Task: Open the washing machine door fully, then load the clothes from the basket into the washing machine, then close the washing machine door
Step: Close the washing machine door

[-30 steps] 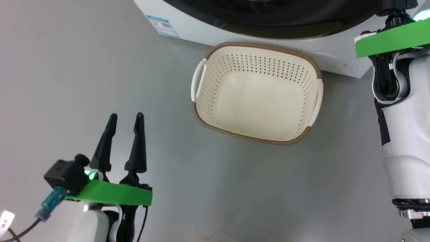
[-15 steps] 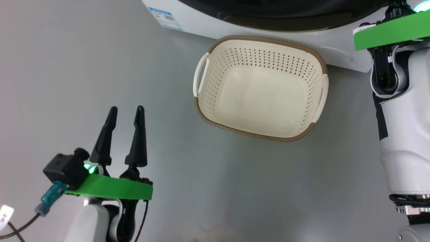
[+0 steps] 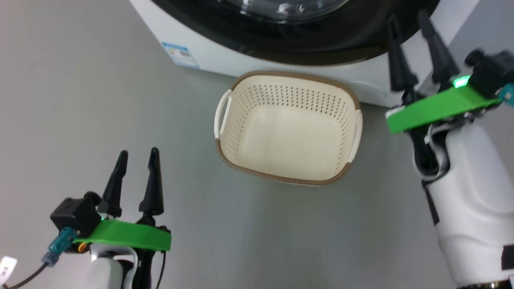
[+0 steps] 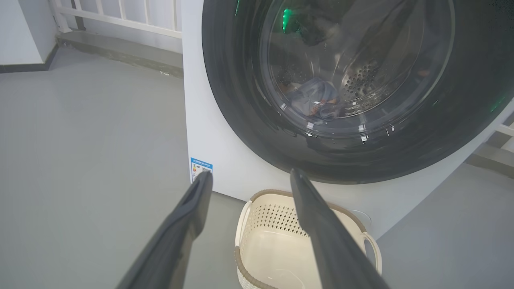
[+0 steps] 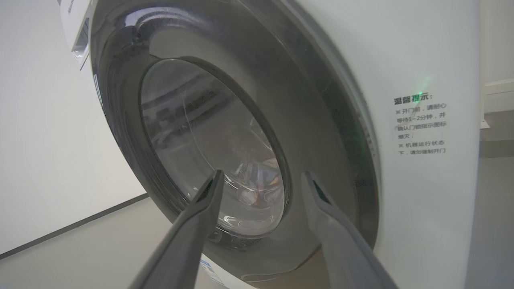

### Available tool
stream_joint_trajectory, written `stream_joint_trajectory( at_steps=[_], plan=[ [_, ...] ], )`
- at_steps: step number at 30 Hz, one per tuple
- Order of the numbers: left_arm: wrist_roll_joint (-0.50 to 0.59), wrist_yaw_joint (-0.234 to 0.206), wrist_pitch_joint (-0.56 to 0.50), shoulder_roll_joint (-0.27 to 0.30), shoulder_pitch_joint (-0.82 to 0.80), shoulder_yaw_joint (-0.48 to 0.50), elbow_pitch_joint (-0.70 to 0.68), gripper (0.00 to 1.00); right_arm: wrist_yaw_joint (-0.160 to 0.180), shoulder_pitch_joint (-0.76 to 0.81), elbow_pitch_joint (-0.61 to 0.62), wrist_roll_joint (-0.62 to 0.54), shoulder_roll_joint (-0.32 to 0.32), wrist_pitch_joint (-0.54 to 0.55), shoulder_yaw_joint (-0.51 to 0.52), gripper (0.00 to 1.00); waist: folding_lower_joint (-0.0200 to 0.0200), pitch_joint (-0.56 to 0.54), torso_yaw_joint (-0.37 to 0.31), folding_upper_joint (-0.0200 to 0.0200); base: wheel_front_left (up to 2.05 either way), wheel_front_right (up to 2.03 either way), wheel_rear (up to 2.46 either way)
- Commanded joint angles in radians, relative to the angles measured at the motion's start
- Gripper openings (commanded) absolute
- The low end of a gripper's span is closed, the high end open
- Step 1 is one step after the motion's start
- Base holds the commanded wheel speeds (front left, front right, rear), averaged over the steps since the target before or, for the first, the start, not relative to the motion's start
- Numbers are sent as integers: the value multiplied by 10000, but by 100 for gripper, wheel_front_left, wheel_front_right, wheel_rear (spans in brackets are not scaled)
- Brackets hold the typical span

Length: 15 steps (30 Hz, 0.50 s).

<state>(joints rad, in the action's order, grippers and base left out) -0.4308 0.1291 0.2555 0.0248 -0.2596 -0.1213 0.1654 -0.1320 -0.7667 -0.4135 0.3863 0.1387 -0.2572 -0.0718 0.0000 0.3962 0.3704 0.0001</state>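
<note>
On floor: cream perforated plastic basket.
Black-ringed round glass door: shut.
Left tool, right tool: released.

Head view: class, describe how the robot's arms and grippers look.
The left gripper and right gripper each have two long, tapering black jaws on a bright green plate, with a black camera block, a green light and a teal plug. The forearms are glossy white; a dark cable trails from the left one.
</note>
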Motion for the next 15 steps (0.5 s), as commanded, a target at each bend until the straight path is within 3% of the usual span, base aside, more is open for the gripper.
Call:
stream_joint_trajectory(
  at_steps=[1, 15],
  plan=[
    [178, 15, 63, 296, 184, 448, -75, 100, 13, 460, 231, 202, -278, -46, -283, 100, 0, -525, -387, -1, 0, 0, 0],
    [366, 15, 63, 987, 893, 1026, 523, 100, 13, 2871, 434, 389, -391, -46, -308, 100, 0, -1951, -1613, -1, 0, 0, 0]
  ],
)
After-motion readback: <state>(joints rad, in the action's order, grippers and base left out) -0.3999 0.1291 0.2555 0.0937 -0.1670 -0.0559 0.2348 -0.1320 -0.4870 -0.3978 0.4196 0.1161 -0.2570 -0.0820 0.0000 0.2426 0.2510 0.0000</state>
